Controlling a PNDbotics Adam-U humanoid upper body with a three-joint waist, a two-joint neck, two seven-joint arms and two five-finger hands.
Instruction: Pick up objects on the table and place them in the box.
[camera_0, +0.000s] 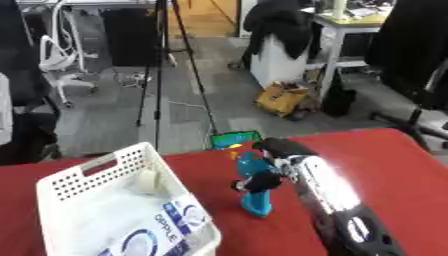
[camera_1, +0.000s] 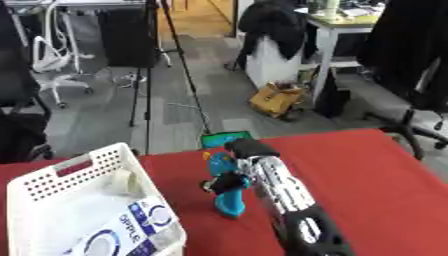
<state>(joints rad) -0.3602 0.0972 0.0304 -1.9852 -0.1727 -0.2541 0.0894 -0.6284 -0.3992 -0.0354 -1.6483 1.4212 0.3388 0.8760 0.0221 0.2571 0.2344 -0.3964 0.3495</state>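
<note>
Right hand (camera_0: 262, 181) has its open fingers around a teal bottle (camera_0: 255, 200) standing upright on the red desk (camera_0: 394, 165), just right of the white basket (camera_0: 79, 185). Basket is already holding a blue-and-white packet (camera_0: 171, 225) and a pale object; the bottle looks like what's left. Left hand isn't showing.

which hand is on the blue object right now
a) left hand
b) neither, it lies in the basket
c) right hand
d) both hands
c: the right hand, on the arm coming in from the lower right, has its open fingers round the blue object, which stands on the red table beside the white basket; no left hand shows.
</note>
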